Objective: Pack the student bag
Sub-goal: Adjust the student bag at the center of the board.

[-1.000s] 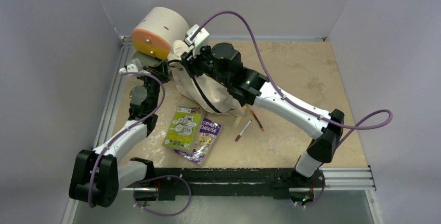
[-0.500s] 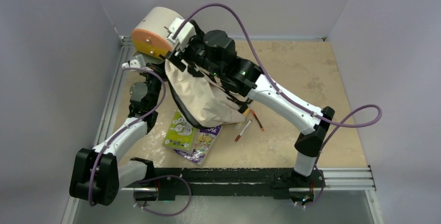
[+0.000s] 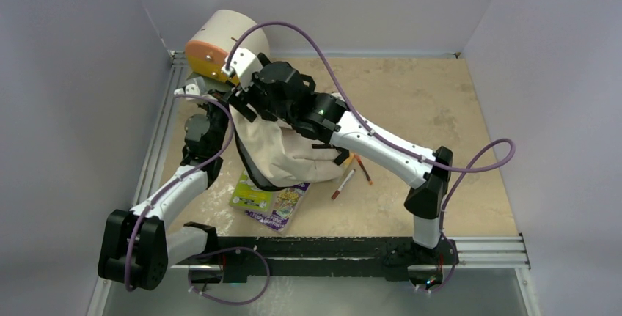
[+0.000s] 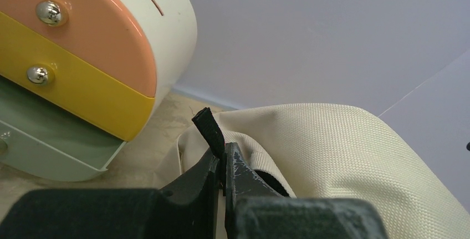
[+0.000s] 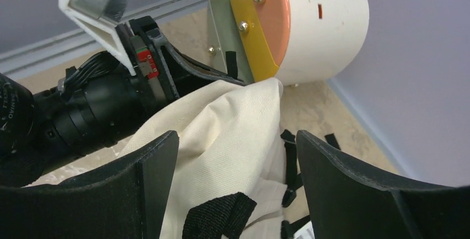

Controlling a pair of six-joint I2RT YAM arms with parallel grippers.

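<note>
The student bag (image 3: 282, 153) is a beige fabric backpack slumped at the left middle of the table, lying partly on two books. My left gripper (image 3: 222, 111) is at the bag's upper left corner. In the left wrist view it (image 4: 224, 153) is shut on a black strap (image 4: 207, 128) of the bag (image 4: 343, 150). My right gripper (image 3: 248, 96) hovers just above the same top corner. In the right wrist view it (image 5: 237, 139) is open wide over the bag fabric (image 5: 221, 128), with a black webbing loop (image 5: 221, 217) between the jaws, not pinched.
A cream-and-orange cylindrical drawer unit (image 3: 220, 41) stands at the back left corner, close behind both grippers. A green book (image 3: 248, 196) and a purple book (image 3: 284, 206) stick out from under the bag's front. Two pens (image 3: 343, 182) lie right of the bag.
My right arm has swung left toward the drawer unit. The bag now covers more of the books. My left arm has barely moved.
</note>
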